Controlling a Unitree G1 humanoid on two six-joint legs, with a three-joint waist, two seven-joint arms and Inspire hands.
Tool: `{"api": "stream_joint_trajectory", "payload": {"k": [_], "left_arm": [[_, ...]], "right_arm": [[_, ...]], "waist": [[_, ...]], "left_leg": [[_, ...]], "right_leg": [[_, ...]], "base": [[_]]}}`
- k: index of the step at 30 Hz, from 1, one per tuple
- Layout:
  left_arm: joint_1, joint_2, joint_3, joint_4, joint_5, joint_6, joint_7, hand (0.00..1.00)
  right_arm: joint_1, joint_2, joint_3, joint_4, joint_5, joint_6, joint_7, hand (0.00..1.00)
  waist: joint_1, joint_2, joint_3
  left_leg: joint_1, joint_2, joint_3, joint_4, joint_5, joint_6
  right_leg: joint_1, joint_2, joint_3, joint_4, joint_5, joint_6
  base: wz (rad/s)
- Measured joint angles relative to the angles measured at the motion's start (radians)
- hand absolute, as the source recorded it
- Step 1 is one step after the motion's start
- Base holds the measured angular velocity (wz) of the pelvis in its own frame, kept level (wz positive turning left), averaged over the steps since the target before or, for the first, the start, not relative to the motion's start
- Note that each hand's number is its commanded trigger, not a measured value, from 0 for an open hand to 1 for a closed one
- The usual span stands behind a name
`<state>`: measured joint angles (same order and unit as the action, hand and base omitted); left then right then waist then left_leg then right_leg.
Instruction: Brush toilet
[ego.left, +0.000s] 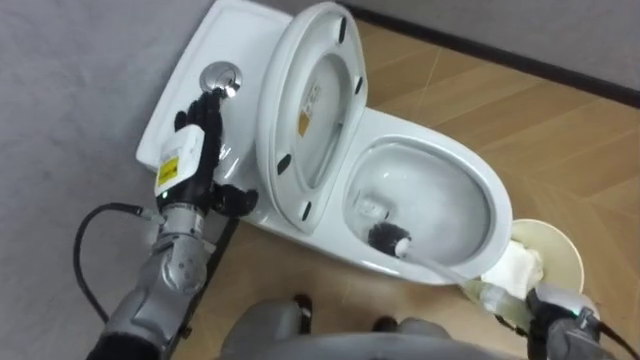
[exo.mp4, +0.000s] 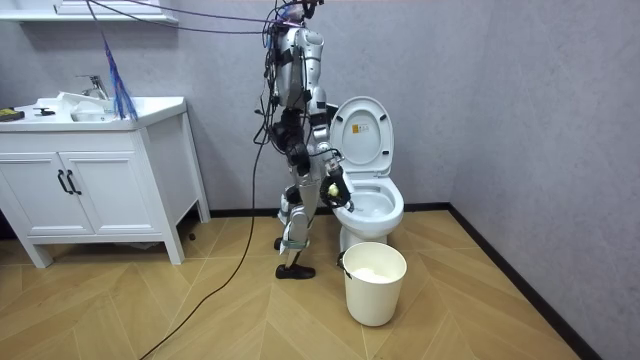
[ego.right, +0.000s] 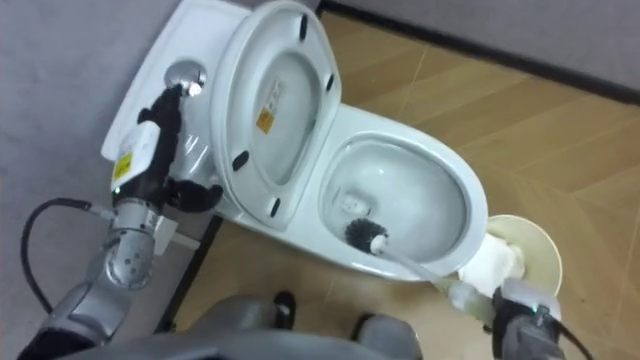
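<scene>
The white toilet (ego.left: 480, 175) stands with its seat and lid (ego.left: 310, 110) raised against the tank (ego.left: 215, 45). The dark head of the toilet brush (ego.left: 388, 238) sits inside the bowl near its front wall. Its pale handle runs to the lower right into my right hand (ego.left: 560, 312), which is curled on it. My left hand (ego.left: 195, 150) lies on the tank top, its straight fingers reaching to the chrome flush button (ego.left: 220, 78). In the room view I stand close against the toilet (exo.mp4: 372, 205), on the room view's left of it.
A white bin (ego.left: 568, 248) with white paper in it stands on the wooden floor just beside the bowl, close to my right hand; the bin (exo.mp4: 375, 283) is in front of the toilet. A white vanity cabinet (exo.mp4: 100, 180) stands along the wall further off.
</scene>
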<state>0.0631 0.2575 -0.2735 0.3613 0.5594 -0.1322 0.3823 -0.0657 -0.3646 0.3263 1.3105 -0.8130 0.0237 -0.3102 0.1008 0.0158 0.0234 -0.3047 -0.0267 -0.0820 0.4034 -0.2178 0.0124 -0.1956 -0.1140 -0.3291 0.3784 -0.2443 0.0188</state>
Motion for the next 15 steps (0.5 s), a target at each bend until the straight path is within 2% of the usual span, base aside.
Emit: {"api": "stream_joint_trajectory", "payload": {"k": [3, 5, 8, 11, 15], "left_arm": [[-0.053, 0.012, -0.033, 0.031, -0.010, -0.015, 0.005, 0.00], [-0.086, 0.021, -0.059, 0.055, -0.007, -0.028, 0.030, 0.00], [-0.110, 0.034, -0.080, 0.048, 0.005, -0.035, 0.061, 0.00], [-0.131, 0.040, -0.109, 0.043, 0.002, -0.039, 0.086, 0.00], [-0.162, 0.050, -0.129, 0.015, 0.003, -0.049, 0.131, 0.00]], "right_arm": [[-0.072, -0.035, 0.040, -0.005, -0.058, -0.002, -0.042, 1.00], [-0.117, -0.056, 0.061, -0.011, -0.092, -0.004, -0.070, 1.00], [-0.186, -0.099, 0.087, -0.036, -0.112, -0.015, -0.118, 1.00], [-0.234, -0.139, 0.118, -0.047, -0.144, -0.006, -0.160, 1.00], [-0.262, -0.200, 0.158, -0.106, -0.175, 0.033, -0.198, 1.00]], "waist": [[0.019, -0.002, 0.0023], [0.031, -0.008, 0.0080], [0.061, -0.009, 0.0112], [0.076, 0.001, 0.0125], [0.109, -0.001, 0.0147]], "left_leg": [[-0.062, -0.005, 0.003, 0.032, 0.005, 0.004], [-0.109, -0.007, 0.010, 0.058, 0.006, 0.006], [-0.190, -0.019, 0.020, 0.085, 0.013, 0.007], [-0.251, -0.024, 0.024, 0.110, 0.020, 0.009], [-0.351, -0.024, 0.044, 0.141, 0.026, 0.012]], "right_leg": [[-0.070, -0.017, 0.001, 0.054, -0.008, -0.005], [-0.125, -0.034, 0.001, 0.109, -0.020, -0.008], [-0.229, -0.047, 0.029, 0.171, -0.029, -0.012], [-0.294, -0.059, 0.029, 0.200, -0.031, -0.017], [-0.413, -0.081, 0.043, 0.265, -0.043, -0.026]], "base": [[0.00], [-0.02], [-0.10], [0.01], [-0.03]]}}
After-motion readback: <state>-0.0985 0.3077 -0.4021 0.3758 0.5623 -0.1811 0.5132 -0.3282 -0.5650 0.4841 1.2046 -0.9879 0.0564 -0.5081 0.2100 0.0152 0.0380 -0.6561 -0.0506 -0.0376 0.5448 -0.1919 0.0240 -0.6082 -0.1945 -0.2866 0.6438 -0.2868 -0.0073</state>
